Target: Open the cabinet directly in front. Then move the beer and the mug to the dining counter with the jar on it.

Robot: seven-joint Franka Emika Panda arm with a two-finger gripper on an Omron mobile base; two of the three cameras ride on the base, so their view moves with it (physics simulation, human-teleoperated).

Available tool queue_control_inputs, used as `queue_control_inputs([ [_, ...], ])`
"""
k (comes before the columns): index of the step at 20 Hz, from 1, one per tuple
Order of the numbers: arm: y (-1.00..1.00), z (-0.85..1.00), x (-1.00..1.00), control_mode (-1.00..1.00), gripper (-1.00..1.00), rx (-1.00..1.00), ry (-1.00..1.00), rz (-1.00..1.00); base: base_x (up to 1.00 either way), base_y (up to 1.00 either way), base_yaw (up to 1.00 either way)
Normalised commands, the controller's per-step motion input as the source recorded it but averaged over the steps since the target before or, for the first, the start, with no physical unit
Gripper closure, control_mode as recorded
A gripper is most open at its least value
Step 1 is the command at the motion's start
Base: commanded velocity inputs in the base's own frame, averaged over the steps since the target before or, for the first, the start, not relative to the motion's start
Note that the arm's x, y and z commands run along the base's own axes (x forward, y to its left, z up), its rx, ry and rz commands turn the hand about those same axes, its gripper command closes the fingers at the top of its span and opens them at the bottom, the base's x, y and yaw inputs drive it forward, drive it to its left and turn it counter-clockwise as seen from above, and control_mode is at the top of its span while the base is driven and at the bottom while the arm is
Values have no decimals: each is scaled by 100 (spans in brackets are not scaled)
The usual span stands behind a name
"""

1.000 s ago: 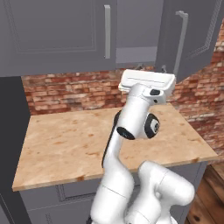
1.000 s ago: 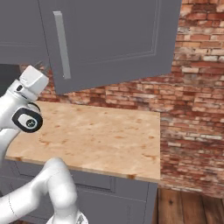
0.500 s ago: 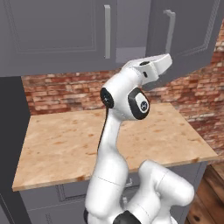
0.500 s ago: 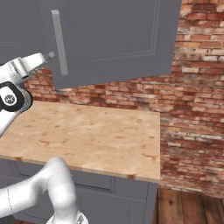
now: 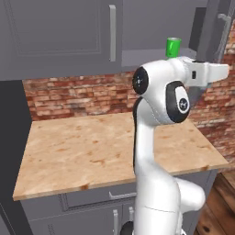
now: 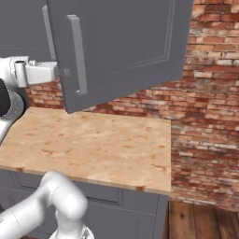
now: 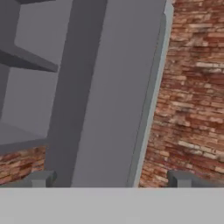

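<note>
Worktop [image 5: 82, 151]: light wood-grain top on grey base, bare. Brick wall [image 6: 205, 93]: red-brown, backing the worktop and running down its right side. Low grey drawers [image 5: 92, 202] with short handles, beneath. Wooden floor [image 6: 200, 219]: brown planks, lower right.

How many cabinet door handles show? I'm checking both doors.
2: the closed left door's handle and the swung-open right door's handle. None seems hidden.

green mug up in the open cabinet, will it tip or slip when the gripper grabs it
The mug looks short and squat, standing upright in the cabinet, so it probably resists tipping. Its sides look smooth and glossy, so it may slip in a light pinch. It looks small, likely light, and a nudge could slide it.
</note>
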Motion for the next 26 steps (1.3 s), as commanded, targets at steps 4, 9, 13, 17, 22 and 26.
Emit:
queue_control_inputs([
  [4,-100,-23,-74,-100,-100,22,-12,-3,0,0,0],
  [9,-100,-62,-27,-100,-100,17,-20,0,0,0,0],
  [13,-100,-51,-10,-100,-100,13,-26,0,0,0,0],
  [17,-100,-35,-1,-100,-100,8,-30,3,0,0,0],
  [22,-100,-42,28,-100,-100,8,-20,6,0,0,0],
  [26,-84,-25,36,-100,-100,5,-1,20,0,0,0],
])
